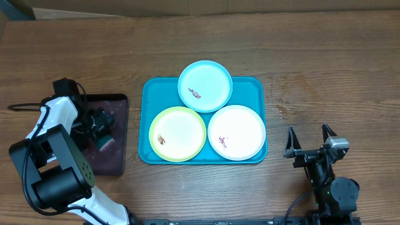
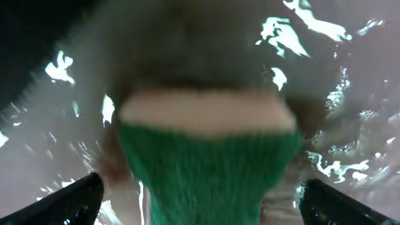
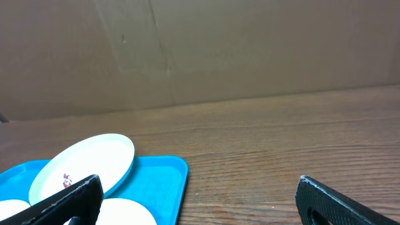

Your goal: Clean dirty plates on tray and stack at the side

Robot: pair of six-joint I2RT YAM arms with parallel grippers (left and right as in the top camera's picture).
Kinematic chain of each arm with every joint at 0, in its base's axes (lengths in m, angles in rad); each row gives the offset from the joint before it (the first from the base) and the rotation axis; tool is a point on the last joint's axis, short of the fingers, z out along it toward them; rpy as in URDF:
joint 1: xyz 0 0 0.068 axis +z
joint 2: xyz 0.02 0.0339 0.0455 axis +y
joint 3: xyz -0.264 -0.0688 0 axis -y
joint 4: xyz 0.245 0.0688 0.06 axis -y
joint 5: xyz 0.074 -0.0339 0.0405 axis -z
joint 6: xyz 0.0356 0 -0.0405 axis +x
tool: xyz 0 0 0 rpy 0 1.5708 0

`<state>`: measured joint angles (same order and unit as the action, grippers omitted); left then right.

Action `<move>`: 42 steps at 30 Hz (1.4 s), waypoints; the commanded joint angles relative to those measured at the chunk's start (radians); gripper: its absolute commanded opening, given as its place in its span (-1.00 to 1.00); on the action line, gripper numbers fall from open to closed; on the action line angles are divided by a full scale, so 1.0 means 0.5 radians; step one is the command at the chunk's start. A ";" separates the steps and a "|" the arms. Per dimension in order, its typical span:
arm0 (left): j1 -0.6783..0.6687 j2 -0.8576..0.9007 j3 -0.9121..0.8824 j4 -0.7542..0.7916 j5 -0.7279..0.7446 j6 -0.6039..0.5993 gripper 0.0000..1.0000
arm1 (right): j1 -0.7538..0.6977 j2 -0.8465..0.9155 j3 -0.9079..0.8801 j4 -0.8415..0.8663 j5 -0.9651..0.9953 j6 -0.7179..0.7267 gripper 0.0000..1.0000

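Note:
Three plates lie on the teal tray: a light blue plate at the back, a yellow-green plate front left, and a white plate front right. Each has small reddish-brown smears. My left gripper is low over a dark tray, left of the teal tray. In the left wrist view, its open fingers sit either side of a green sponge with gaps between. My right gripper is open and empty, right of the teal tray. The right wrist view shows the blue plate and tray corner.
The smaller dark maroon tray with a wet, glossy surface lies at the left and holds the sponge. A brown cardboard wall stands behind the wooden table.

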<state>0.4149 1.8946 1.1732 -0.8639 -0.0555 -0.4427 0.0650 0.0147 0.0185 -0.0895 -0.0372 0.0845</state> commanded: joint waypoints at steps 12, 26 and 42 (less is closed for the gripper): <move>0.004 0.030 -0.026 -0.151 0.251 0.002 -0.84 | -0.011 -0.021 -0.021 0.016 -0.002 -0.006 1.00; 0.004 0.030 -0.026 0.034 0.074 0.002 0.99 | -0.011 -0.021 -0.021 0.016 -0.002 -0.006 1.00; 0.004 0.029 -0.017 0.024 0.044 0.002 -0.92 | -0.011 -0.021 -0.021 0.016 -0.002 -0.006 1.00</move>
<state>0.4133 1.8984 1.1706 -0.8436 -0.0147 -0.4419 0.0654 0.0147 0.0185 -0.0895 -0.0372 0.0849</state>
